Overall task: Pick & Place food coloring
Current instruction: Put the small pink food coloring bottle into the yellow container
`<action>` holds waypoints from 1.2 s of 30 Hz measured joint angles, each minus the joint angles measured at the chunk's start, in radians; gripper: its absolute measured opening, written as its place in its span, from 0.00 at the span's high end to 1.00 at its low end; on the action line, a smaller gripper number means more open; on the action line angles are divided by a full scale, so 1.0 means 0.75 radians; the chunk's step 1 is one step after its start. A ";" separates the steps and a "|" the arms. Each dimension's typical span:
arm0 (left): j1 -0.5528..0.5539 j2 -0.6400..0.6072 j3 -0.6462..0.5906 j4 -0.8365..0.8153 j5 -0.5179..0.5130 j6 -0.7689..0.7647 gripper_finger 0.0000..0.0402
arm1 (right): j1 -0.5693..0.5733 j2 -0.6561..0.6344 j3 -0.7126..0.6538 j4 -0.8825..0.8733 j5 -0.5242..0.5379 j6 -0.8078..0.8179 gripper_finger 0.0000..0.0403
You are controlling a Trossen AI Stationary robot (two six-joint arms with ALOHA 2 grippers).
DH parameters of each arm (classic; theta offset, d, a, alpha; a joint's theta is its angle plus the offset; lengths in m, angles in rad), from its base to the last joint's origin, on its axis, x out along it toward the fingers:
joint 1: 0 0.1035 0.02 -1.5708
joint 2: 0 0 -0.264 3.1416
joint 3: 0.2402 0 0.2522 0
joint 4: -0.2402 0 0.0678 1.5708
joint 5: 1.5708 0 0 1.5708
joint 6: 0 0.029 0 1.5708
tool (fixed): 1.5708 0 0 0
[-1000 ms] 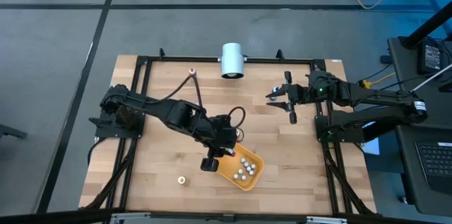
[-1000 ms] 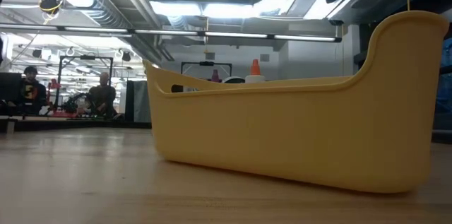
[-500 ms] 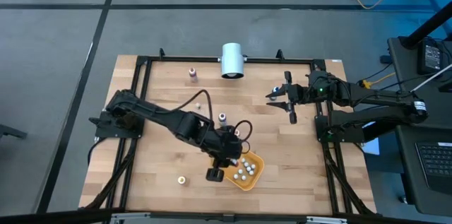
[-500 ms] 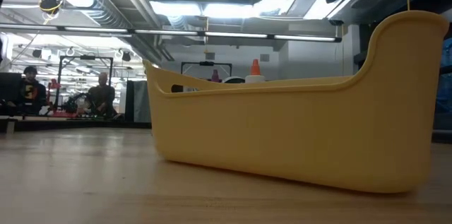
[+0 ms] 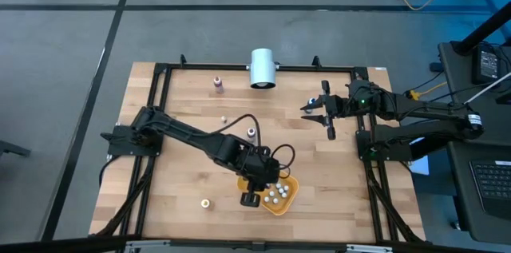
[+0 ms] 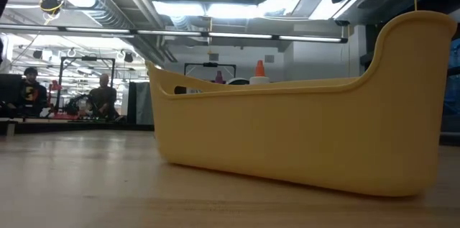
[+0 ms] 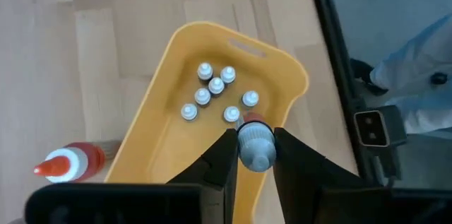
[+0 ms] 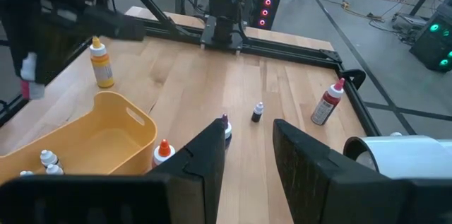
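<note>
Bottle with a grey-white cap [image 7: 256, 145] clamped between the left gripper [image 7: 252, 155] fingers, directly above the orange tray [image 7: 164, 128].
Seven white-capped food coloring bottles [image 7: 215, 95] stand in the tray just ahead of the fingertips; a red bottle with an orange tip [image 7: 70, 162] lies beside the tray's outer wall. Right gripper [image 5: 317, 108] waits well apart, near the table's far right; its fingers stand parted, holding nothing.

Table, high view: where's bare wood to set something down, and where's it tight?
Free: the near-right corner past the orange tray, and mid-left between the pink-topped bottle and the left arm. Crowded: the center, where the left gripper holds a bottle over the tray, with loose bottles behind it.
</note>
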 joint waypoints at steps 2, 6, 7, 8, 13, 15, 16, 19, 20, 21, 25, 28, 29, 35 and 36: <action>0.002 0.016 0.000 0.000 -0.001 0.001 0.83 | 0.000 0.000 0.000 0.000 0.000 0.000 0.70; 0.003 0.056 0.000 0.002 -0.061 0.036 0.83 | 0.000 0.000 0.000 0.000 0.000 0.000 0.70; 0.003 0.068 -0.001 0.000 -0.082 0.043 0.83 | 0.000 0.000 0.000 0.000 0.000 0.000 0.70; 0.006 0.078 -0.001 0.006 -0.089 0.045 0.83 | 0.000 0.000 0.000 0.000 0.000 0.000 0.70; 0.015 0.137 -0.001 0.005 -0.080 0.047 0.83 | 0.000 0.000 0.000 0.000 0.000 0.000 0.70; 0.018 0.162 -0.001 0.007 -0.073 0.047 0.83 | 0.000 0.000 0.000 0.000 0.000 0.000 0.70; 0.018 0.174 -0.001 0.004 -0.072 0.049 0.83 | 0.000 0.000 0.000 0.000 0.000 0.000 0.70; 0.018 0.207 -0.001 0.007 -0.071 0.058 0.83 | 0.000 0.000 0.000 0.000 0.000 0.000 0.70; 0.018 0.216 -0.001 0.007 -0.071 0.062 0.83 | 0.000 0.000 0.000 0.000 0.000 0.000 0.70; 0.018 0.225 -0.001 0.006 -0.071 0.064 0.83 | 0.000 0.000 0.000 0.000 0.000 0.000 0.70; 0.020 0.259 -0.001 0.004 -0.070 0.064 0.82 | 0.000 0.000 0.000 0.000 0.000 0.000 0.70; 0.020 0.273 -0.001 0.006 -0.070 0.069 0.82 | 0.000 0.000 0.000 0.000 0.000 0.000 0.70; 0.020 0.274 -0.004 0.012 -0.069 0.072 0.82 | 0.000 0.000 0.000 0.000 0.000 0.000 0.70; 0.021 0.306 -0.015 0.072 -0.069 0.095 0.82 | 0.000 0.000 0.000 0.000 0.000 0.000 0.70; 0.021 0.312 -0.015 0.072 -0.069 0.098 0.82 | 0.000 0.000 0.000 0.000 0.000 0.000 0.70</action>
